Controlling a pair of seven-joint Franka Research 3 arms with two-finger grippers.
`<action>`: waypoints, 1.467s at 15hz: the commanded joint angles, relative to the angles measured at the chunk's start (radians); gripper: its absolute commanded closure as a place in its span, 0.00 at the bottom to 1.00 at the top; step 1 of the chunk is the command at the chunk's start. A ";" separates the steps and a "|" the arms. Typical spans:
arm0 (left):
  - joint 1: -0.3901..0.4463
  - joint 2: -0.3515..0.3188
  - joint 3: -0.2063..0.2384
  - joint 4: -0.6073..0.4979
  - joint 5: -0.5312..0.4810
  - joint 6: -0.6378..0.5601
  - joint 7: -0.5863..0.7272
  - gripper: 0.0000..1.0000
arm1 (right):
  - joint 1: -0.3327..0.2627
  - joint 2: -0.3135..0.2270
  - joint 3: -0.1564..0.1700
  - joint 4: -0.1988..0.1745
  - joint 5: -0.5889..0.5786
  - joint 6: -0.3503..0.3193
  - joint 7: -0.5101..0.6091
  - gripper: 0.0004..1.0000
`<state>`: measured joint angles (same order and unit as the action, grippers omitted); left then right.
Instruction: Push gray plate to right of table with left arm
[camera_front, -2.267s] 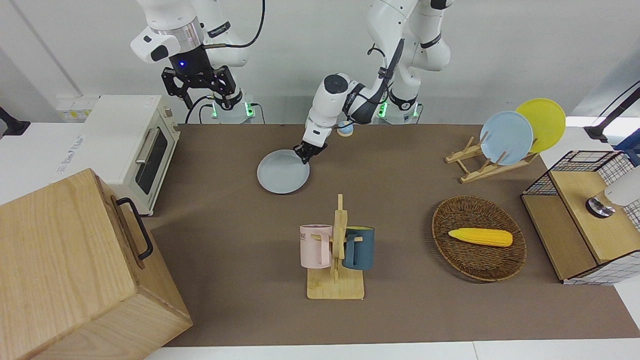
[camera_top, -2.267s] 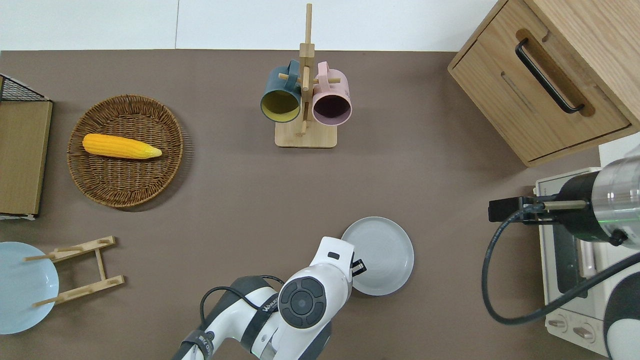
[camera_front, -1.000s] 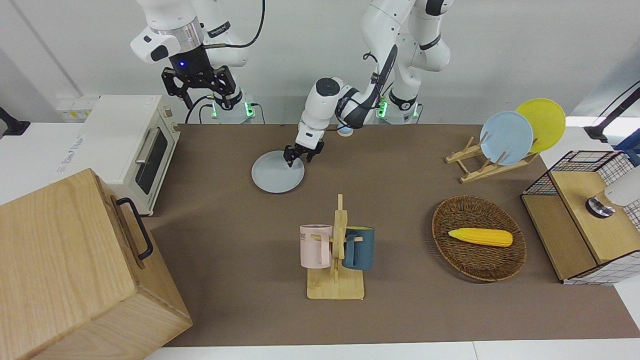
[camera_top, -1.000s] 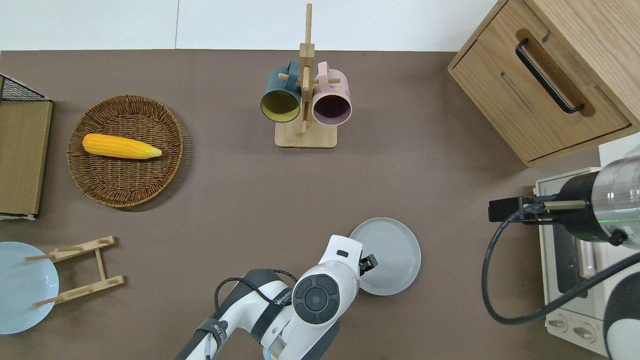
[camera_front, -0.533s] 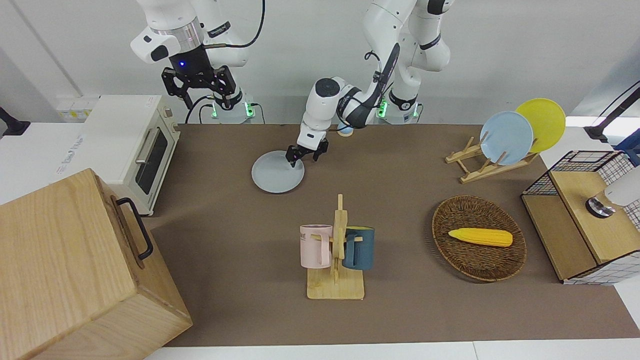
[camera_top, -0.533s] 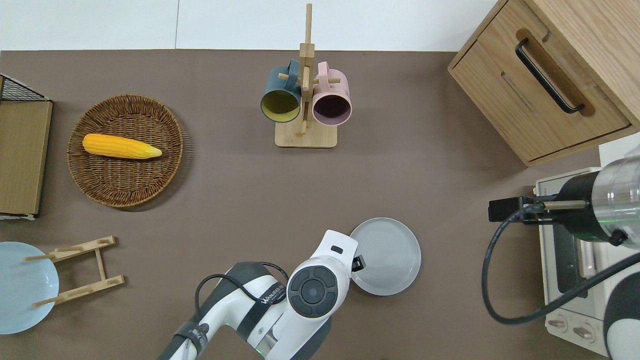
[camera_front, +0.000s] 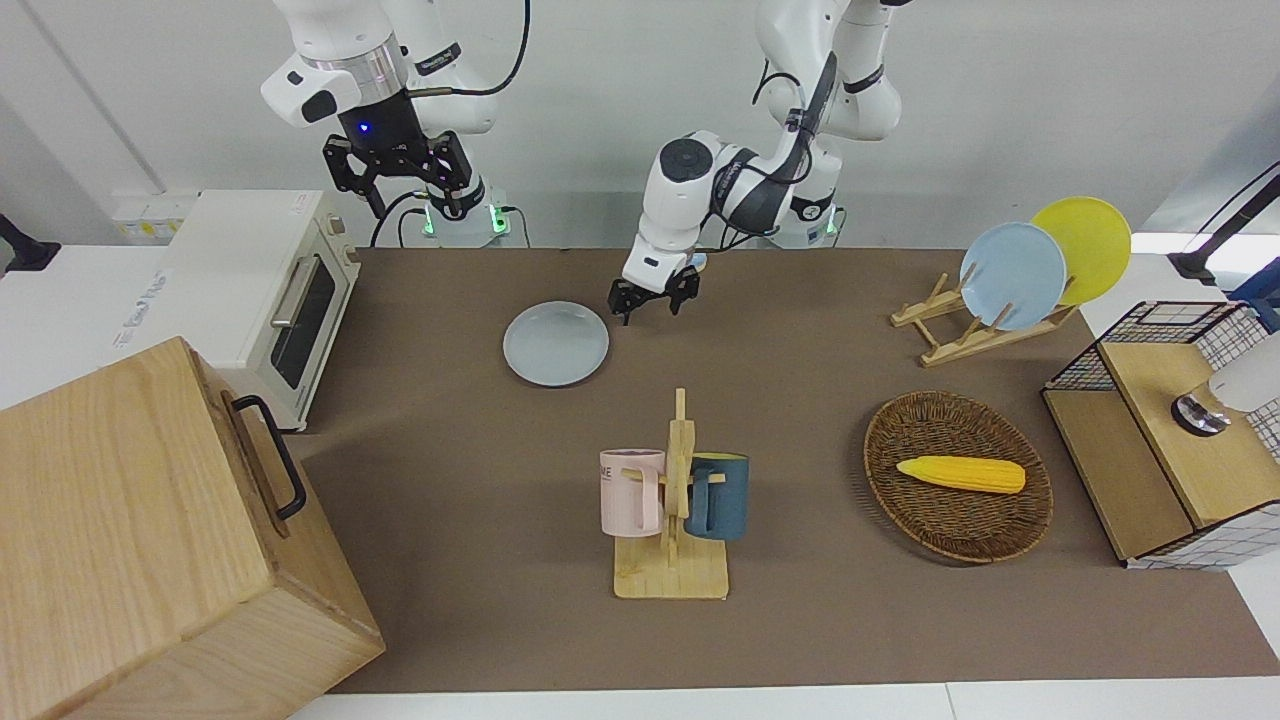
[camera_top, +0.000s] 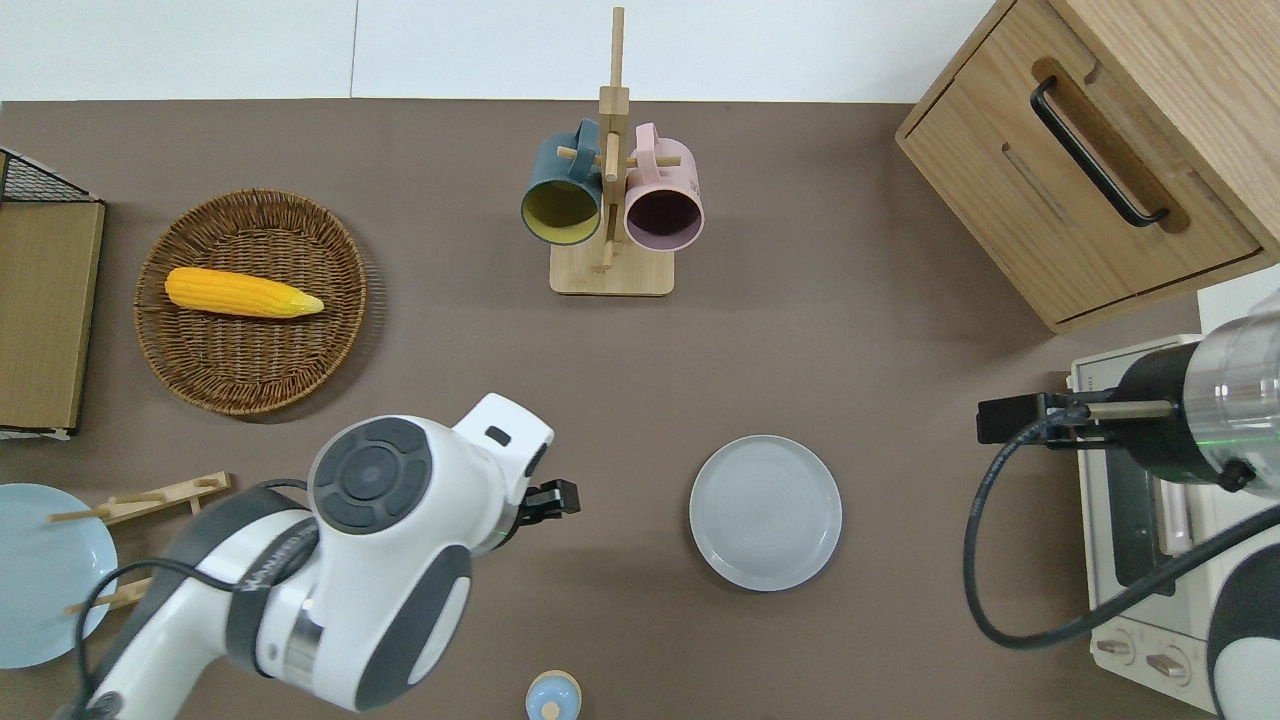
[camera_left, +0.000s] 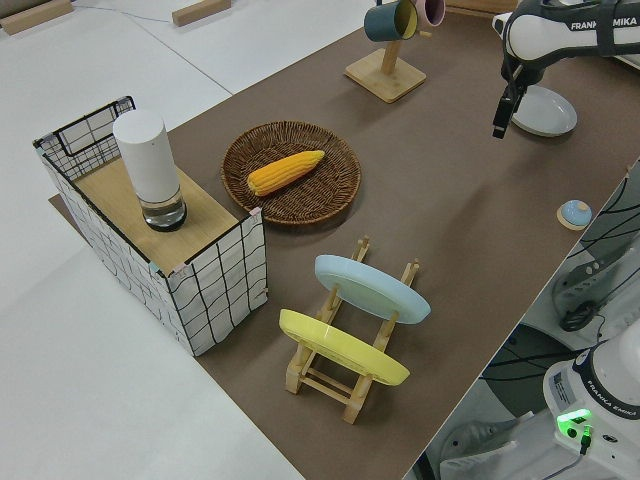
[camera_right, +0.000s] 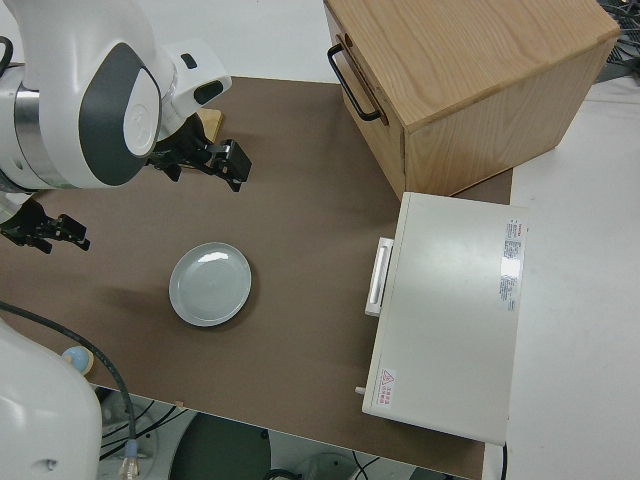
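In the front view, the left gripper (camera_front: 654, 299) hangs with fingers spread and empty just right of the gray plate (camera_front: 555, 344), a smooth, glossy, shallow round dish lying flat on the matte brown table (camera_front: 800, 620) left of frame centre. Overhead, the plate (camera_top: 766, 512) sits right of centre, the gripper (camera_top: 548, 498) left of it with bare tabletop between, so any further push would run rightward across the frame. The right arm is parked.
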<state>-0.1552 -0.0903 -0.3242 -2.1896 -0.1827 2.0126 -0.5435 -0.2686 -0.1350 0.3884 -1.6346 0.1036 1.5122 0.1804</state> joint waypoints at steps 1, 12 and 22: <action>0.123 -0.104 -0.007 -0.016 -0.020 -0.086 0.143 0.01 | -0.017 -0.015 0.007 -0.017 0.018 0.002 0.002 0.00; 0.209 -0.220 0.208 0.178 -0.003 -0.340 0.338 0.01 | -0.015 -0.015 0.007 -0.017 0.018 0.002 0.002 0.00; 0.213 -0.177 0.232 0.451 0.051 -0.566 0.330 0.01 | -0.015 -0.015 0.006 -0.017 0.018 0.003 0.002 0.00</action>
<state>0.0470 -0.3171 -0.0846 -1.8899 -0.1513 1.5627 -0.2106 -0.2686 -0.1350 0.3885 -1.6346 0.1036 1.5122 0.1804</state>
